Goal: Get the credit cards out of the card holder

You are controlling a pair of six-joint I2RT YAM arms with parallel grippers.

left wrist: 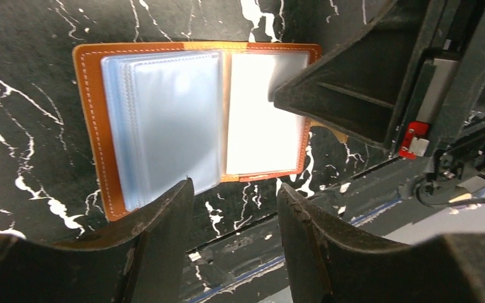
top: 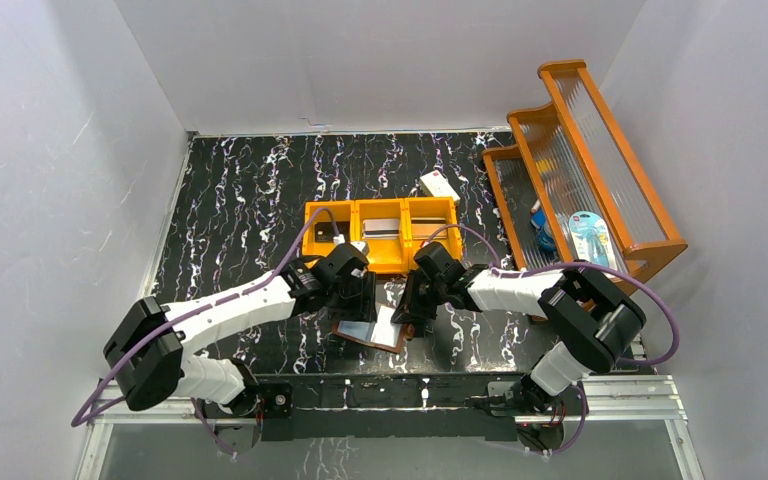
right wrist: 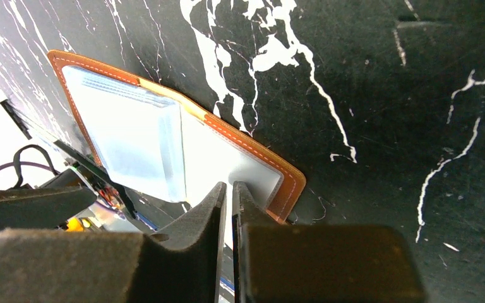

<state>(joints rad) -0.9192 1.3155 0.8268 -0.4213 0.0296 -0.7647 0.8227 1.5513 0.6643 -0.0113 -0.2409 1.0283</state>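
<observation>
The card holder lies open on the black marble table between both grippers, brown leather rim and pale blue-grey sleeves up. It also shows in the left wrist view and the right wrist view. My left gripper is open and empty, hovering over the holder's near edge. My right gripper is shut, its tips on the holder's right-hand page; its fingers cover that page's corner. No card shows plainly in the sleeves; glare whitens the right page. Grey and black credit cards lie in the tray.
An orange three-compartment tray stands just behind the grippers. A cream-white box with red marks lies behind it. A tiered orange wooden rack with small packets fills the right side. The table's front edge is close below the holder.
</observation>
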